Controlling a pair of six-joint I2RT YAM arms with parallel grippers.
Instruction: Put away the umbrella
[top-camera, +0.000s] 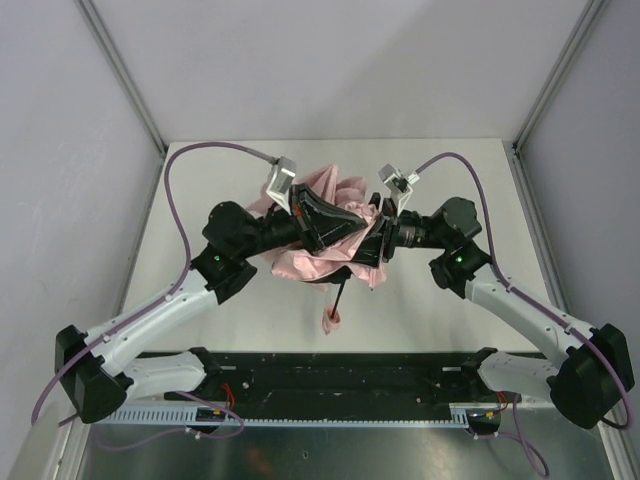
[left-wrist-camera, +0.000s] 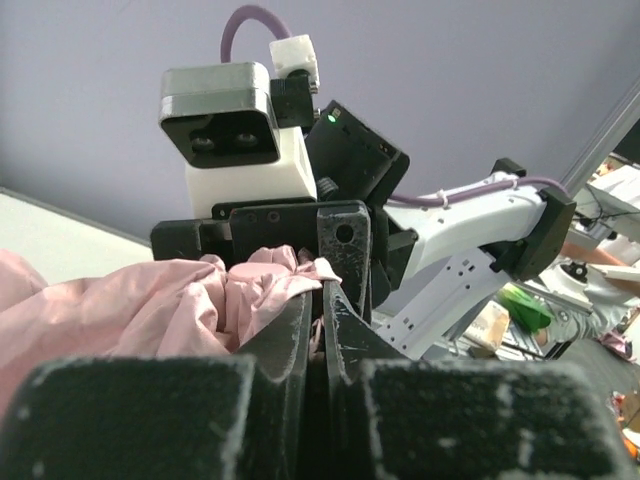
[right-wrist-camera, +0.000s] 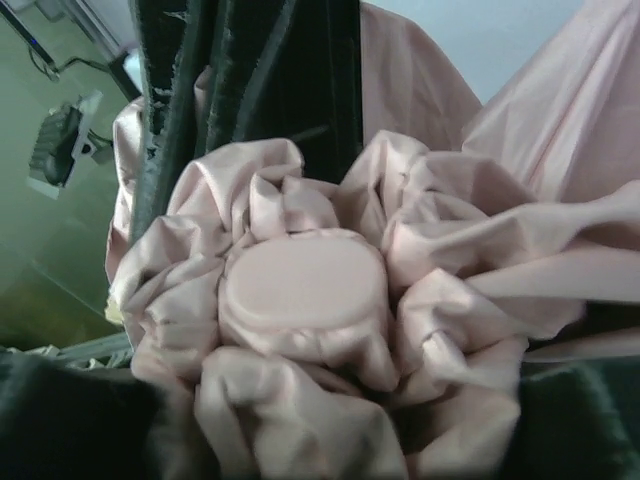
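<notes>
Status: the umbrella (top-camera: 320, 265) is mid-bench (top-camera: 450, 190), a bit toward the far edge, with both arms meeting over it. The canopy is a loose pink heap. The black shaft (top-camera: 342, 295) runs out toward the near edge and ends in the small pink handle (top-camera: 331, 320).

Left gripper (left-wrist-camera: 322, 300): fingers pressed together, pinching a fold of canopy fabric. Right gripper (left-wrist-camera: 272, 255): fingers straddle the gathered crown and fabric fills the gap, but it is still closing on that bunch. On the right wrist view the round top cap (right-wrist-camera: 305, 290) sits dead centre with pleats puffed all around it.

Handling, my read:
- Light overall, so weight is no issue.
- The fabric is soft and slick-looking. It'll slide and billow, and a pinch on cloth alone gives no control of the frame.
- Shaft, cap and handle are the only stiff parts. I expect thin ribs under the cloth, so I wouldn't squeeze hard there.
- Best holds: handle or shaft for positioning, crown cap for the opposite end.

The canopy is lifted off the bench, not resting on it.
</notes>
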